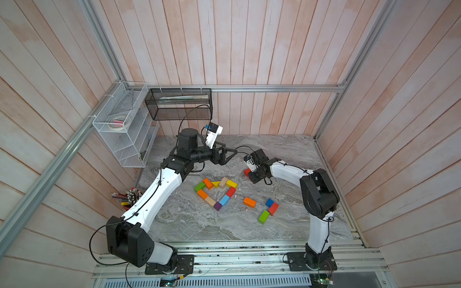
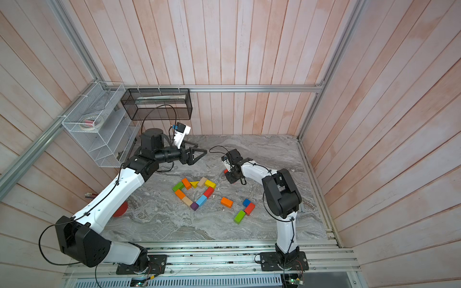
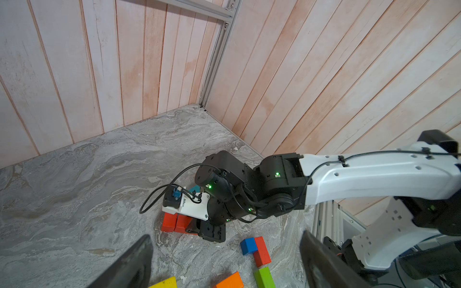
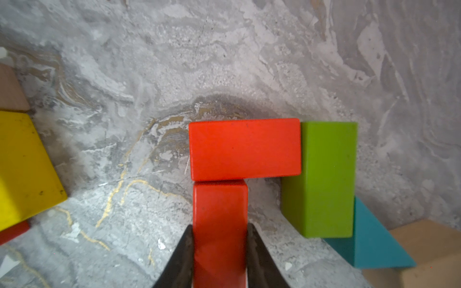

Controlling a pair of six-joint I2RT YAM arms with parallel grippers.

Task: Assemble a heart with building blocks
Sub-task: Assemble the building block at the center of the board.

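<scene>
Narrow grip at right gripper (image 4: 220, 232) — jaws clamped on red brick (image 4: 220, 207), which runs lengthwise between fingers. Just past fingertips, second red brick (image 4: 244, 149) lies crosswise, touching held brick's end; green brick (image 4: 324, 179) against it. Meanwhile left gripper (image 1: 232, 155) spread wide, empty, above tabletop (image 1: 199, 224). Heart outline (image 1: 202, 194) of blocks nearer robot's bases than either gripper.

Coloured blocks (image 1: 230, 192) outline a heart

L arm (image 1: 159, 194) & R arm (image 1: 287, 170): white shells, blk joints/cables.
</scene>
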